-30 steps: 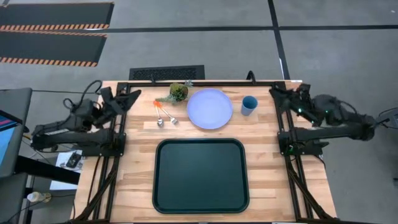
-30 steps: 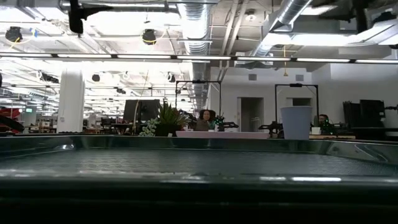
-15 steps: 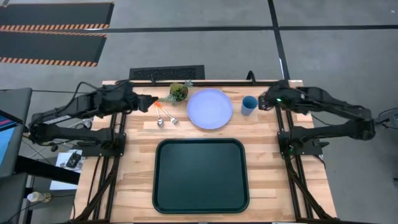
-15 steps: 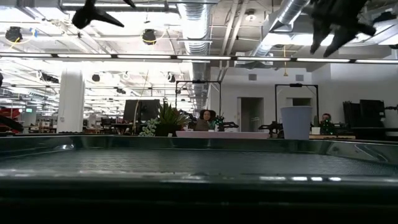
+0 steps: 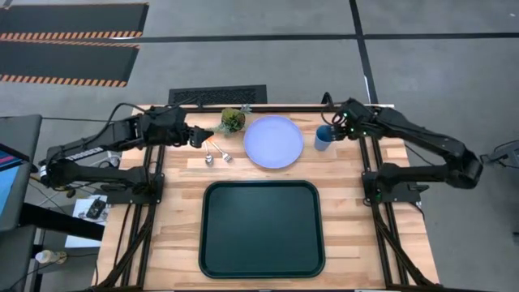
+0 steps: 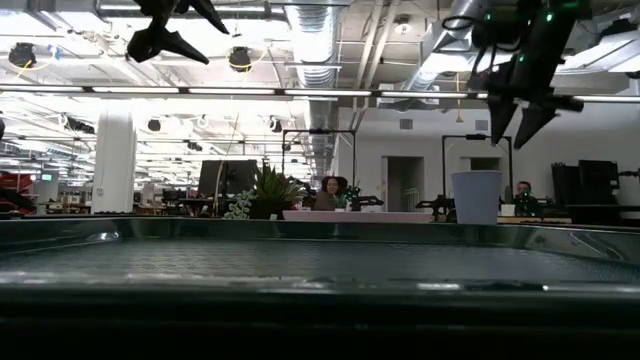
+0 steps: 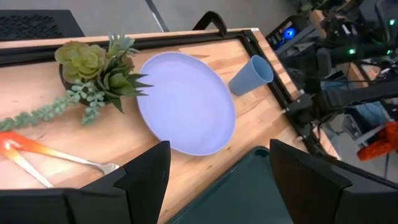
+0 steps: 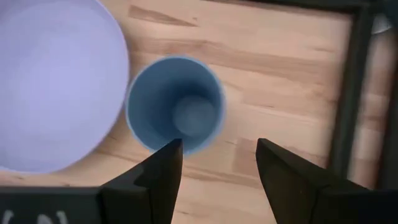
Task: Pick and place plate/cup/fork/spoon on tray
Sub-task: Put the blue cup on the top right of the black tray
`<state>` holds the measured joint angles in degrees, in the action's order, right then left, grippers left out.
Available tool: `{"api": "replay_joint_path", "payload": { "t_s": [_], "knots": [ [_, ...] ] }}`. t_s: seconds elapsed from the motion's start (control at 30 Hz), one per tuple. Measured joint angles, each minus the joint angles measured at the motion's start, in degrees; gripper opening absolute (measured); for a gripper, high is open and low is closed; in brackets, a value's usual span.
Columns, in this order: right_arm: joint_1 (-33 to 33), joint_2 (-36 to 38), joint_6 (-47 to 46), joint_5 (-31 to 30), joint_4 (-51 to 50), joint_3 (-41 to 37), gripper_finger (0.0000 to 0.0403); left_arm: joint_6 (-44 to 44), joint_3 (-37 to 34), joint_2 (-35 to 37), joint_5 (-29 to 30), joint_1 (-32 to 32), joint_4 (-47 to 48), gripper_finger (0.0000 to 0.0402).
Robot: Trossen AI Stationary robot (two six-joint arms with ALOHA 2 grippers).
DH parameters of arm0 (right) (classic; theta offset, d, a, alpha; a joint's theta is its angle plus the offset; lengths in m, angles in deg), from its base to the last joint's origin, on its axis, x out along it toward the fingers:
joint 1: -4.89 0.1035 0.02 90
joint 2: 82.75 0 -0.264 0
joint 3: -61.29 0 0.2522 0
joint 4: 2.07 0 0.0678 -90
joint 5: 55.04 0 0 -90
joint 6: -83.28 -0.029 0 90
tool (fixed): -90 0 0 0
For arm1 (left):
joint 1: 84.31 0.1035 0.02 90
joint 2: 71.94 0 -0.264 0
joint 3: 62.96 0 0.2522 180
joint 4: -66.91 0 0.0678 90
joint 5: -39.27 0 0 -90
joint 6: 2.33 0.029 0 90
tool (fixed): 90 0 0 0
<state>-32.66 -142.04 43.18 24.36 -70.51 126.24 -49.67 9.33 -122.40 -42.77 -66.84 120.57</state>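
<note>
The pale lavender-blue plate (image 5: 274, 142) lies flat on the wooden table at the far middle. The blue cup (image 5: 324, 138) stands upright to its right, mouth up (image 8: 175, 104). The spoon (image 5: 208, 157) and the fork (image 5: 225, 154), both with orange handles, lie left of the plate. The dark tray (image 5: 261, 229) lies near the front, nothing on it. My left gripper (image 5: 203, 134) is open in the air above the handles' far ends (image 7: 18, 149). My right gripper (image 5: 334, 130) is open above the cup, pointing down (image 6: 520, 115), and touches nothing.
A small potted succulent (image 5: 233, 120) with a trailing sprig stands at the far edge, between the cutlery and the plate. Black frame rails (image 5: 369, 162) run along the table's left and right sides. People sit in the room beyond the table (image 6: 328, 190).
Both arms have swung from their folded places at the table's sides toward its far middle. My left gripper has gone right, toward the cutlery. My right gripper has gone left to above the cup and come down. No task thing has moved.
</note>
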Motion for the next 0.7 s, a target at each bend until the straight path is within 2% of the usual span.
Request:
{"api": "replay_joint_path", "payload": {
  "t_s": [0.27,0.53,0.6,0.7],
  "knots": [
    [-3.59,-0.62,2.22,3.14,6.98,-5.8,0.023,0.36,-0.01,0.07,1.71,0.01,0.67,0.0256],
    [-5.4,-5.81,4.59,3.36,9.33,-7.53,0.0227,-0.05,-2.87,0.07,1.81,0.01,0.31,0.0256],
    [-5.27,-7.0,4.59,3.42,10.16,-7.53,0.0215,-0.45,-3.38,0.07,1.81,0.01,0.35,0.0256],
    [-5.25,-8.39,4.58,4.53,10.45,-7.53,0.0171,-0.54,-3.39,0.07,1.89,0.01,0.46,0.0256]
  ]
}}
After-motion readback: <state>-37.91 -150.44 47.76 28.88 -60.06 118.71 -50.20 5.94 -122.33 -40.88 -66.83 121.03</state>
